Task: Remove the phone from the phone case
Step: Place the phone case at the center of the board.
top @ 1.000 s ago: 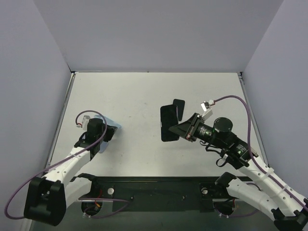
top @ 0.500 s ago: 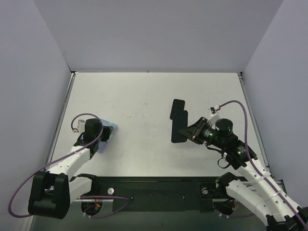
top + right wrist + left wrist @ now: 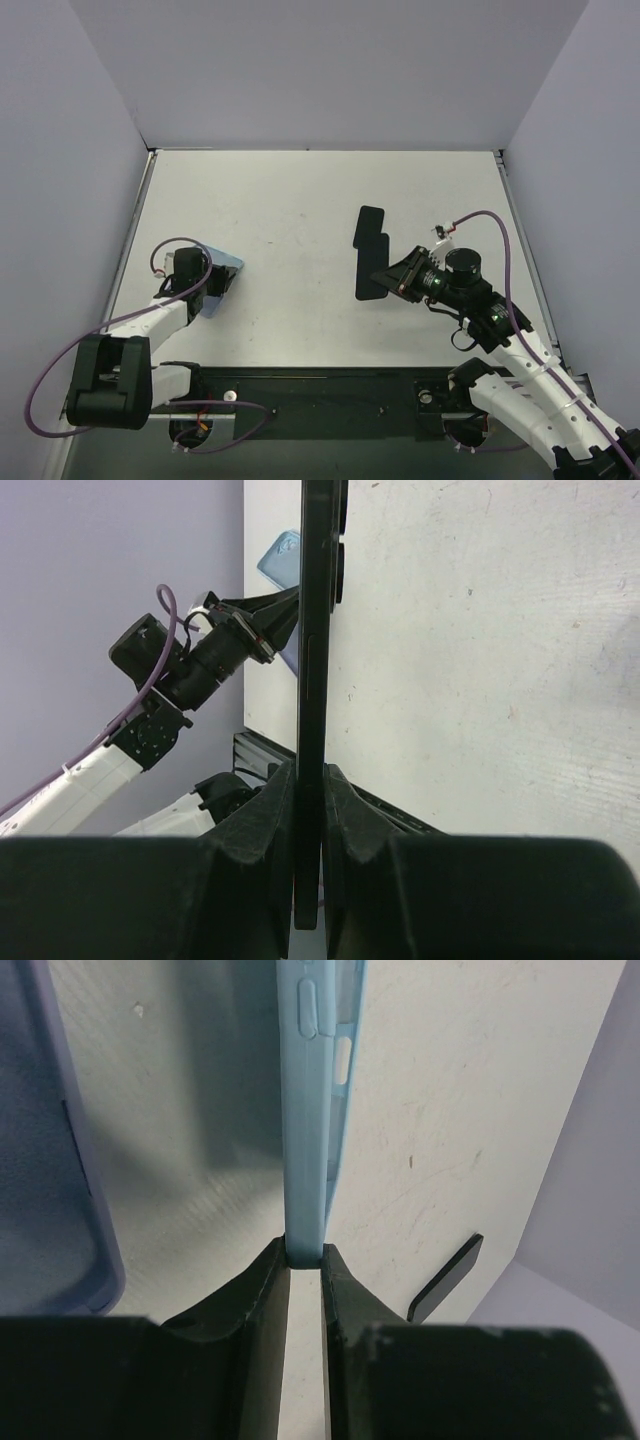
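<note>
White tabletop (image 3: 300,200) boxed in by lavender walls (image 3: 320,70), and the black phone (image 3: 371,252) is over on the right half, already out of its cover. It's held with its broad face toward the overhead camera, with a second black slab on the table right next to it. I honestly can't tell if its far end touches the surface or floats just above.

The right gripper (image 3: 393,276) has it. From the right wrist view both fingers (image 3: 275,810) are pressed flat against the two faces of the slab, pinching it tight, no gap.

The light blue phone case (image 3: 224,272) sits well apart from it, on the left side near the table edge. It's empty and turned on its side. The left gripper (image 3: 210,287) is clamped on it. In the left wrist view the two black fingertips (image 3: 268,1280) squeeze the case's thin wall between them, and you can see the button bumps and a cutout along that wall.

Purple cables (image 3: 505,250) loop off both wrists.
</note>
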{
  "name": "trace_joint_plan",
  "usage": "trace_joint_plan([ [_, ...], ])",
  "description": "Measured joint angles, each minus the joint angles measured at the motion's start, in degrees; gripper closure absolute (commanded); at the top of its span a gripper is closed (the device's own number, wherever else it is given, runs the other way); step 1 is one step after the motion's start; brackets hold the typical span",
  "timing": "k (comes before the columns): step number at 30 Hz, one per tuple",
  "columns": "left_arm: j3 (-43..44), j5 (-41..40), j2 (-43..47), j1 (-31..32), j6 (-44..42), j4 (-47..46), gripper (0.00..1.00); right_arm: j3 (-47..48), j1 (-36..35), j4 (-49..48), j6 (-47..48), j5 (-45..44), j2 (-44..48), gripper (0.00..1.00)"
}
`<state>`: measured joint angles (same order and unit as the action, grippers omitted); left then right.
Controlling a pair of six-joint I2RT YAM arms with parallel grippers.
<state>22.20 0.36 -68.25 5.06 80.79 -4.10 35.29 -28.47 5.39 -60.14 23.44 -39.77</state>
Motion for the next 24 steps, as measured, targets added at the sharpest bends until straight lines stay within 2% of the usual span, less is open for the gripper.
trace_joint_plan([
  [2,0.00,1.38,-1.20,-0.55,0.00,0.02,0.91,-0.15,0.00,-0.07,-0.04,0.00,-0.02,1.00],
  [5,0.00,2.51,-1.29,-1.05,0.02,0.07,0.72,-0.26,0.00,-0.85,-0.26,-0.02,-0.02,1.00],
  [11,0.04,3.82,-0.28,-1.11,-0.11,2.51,0.53,-0.81,1.29,-2.47,-0.24,-0.02,-1.86,1.00],
  [17,0.55,6.10,2.82,-1.77,-0.79,8.61,0.41,-0.81,9.62,-3.28,3.76,-0.33,-11.23,1.00],
  [24,2.56,10.32,11.58,-2.19,-4.15,12.96,0.41,2.01,21.03,-1.16,13.86,-0.66,-25.92,1.00],
])
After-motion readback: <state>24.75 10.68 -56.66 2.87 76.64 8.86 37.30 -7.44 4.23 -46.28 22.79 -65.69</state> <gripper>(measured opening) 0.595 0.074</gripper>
